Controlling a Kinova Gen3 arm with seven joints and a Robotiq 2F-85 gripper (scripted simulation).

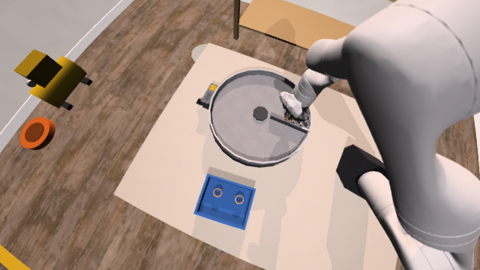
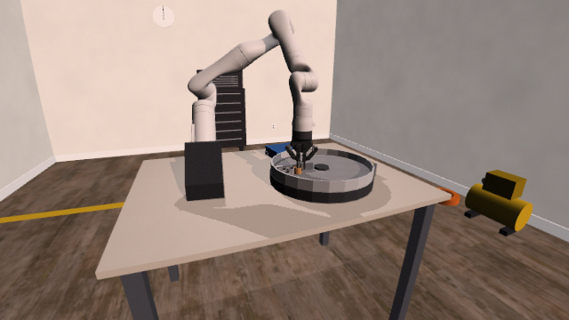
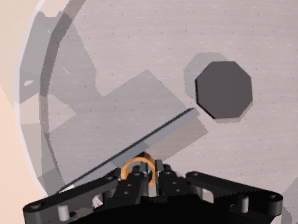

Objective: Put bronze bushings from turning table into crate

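The round grey turning table (image 1: pixel 259 116) stands on the beige table, with a dark hub (image 1: pixel 260 113) at its middle and a dark radial bar (image 3: pixel 127 149). My gripper (image 2: pixel 300 164) is down inside the table's rim, next to the bar, and is shut on a bronze bushing (image 3: pixel 140 168), which shows as an orange ring between the fingertips and as a small orange cylinder (image 2: pixel 299 170) in the exterior view. The blue crate (image 1: pixel 225 201) lies in front of the turning table and holds two bronze bushings (image 1: pixel 217 192) (image 1: pixel 239 199). I cannot make out any steel bushings for certain; my wrist hides that spot.
A black box (image 2: pixel 204 171) stands on the table near the arm's base. A small grey control box (image 1: pixel 208 96) sits beside the turning table. On the floor are a yellow motor (image 1: pixel 50 78) and an orange ring (image 1: pixel 37 132).
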